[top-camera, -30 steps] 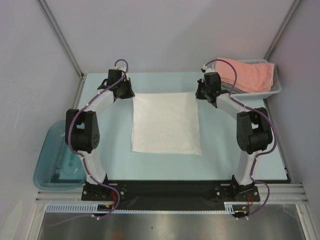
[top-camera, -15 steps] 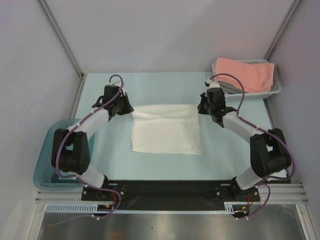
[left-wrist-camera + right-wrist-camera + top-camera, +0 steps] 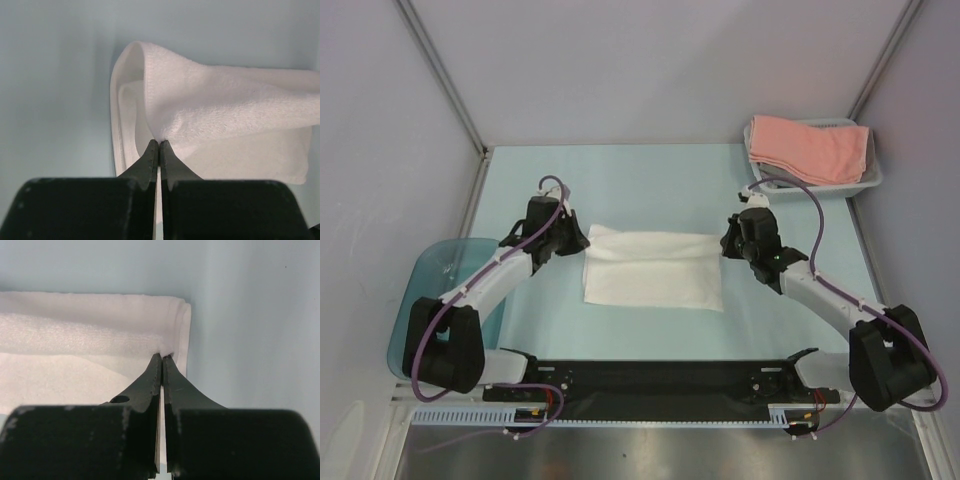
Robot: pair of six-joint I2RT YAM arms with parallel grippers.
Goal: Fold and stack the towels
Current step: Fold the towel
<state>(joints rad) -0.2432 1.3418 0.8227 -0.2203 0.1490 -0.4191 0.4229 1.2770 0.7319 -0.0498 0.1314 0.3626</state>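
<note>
Enclosed work cell, seen from above. The desk (image 3: pixel 650 175) is a pale blue-green sheet, flat and matt. The back wall (image 3: pixel 650 70), left wall (image 3: pixel 380 150) and right wall (image 3: pixel 930 120) are plain lavender-grey panels. They meet at two slanting metal struts, the left strut (image 3: pixel 442 75) and right strut (image 3: pixel 885 60), which run down to the desk's far corners. Along the near edge lie a black plate (image 3: pixel 660 375), then a white slotted rail (image 3: pixel 660 424), then a brushed metal sheet (image 3: pixel 660 455). Light is soft and even; shadows are faint
</note>
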